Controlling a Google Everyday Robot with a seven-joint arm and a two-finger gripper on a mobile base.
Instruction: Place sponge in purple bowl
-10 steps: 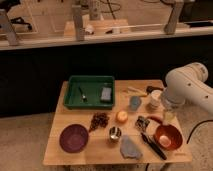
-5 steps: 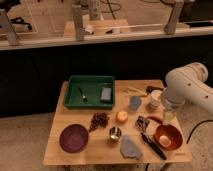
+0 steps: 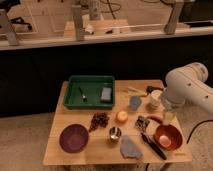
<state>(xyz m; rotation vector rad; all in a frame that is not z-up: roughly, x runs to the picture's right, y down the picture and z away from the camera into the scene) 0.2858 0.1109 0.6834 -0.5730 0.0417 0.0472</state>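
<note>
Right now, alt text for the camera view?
The gripper hangs at the right side of the wooden table, near an orange bowl. The sponge lies in a green tray; the purple bowl sits empty front left.

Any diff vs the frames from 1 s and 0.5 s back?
Nothing visibly changed. The gripper sits over the table's right side by the orange bowl; the sponge lies in the green tray, the purple bowl holds nothing.
</note>
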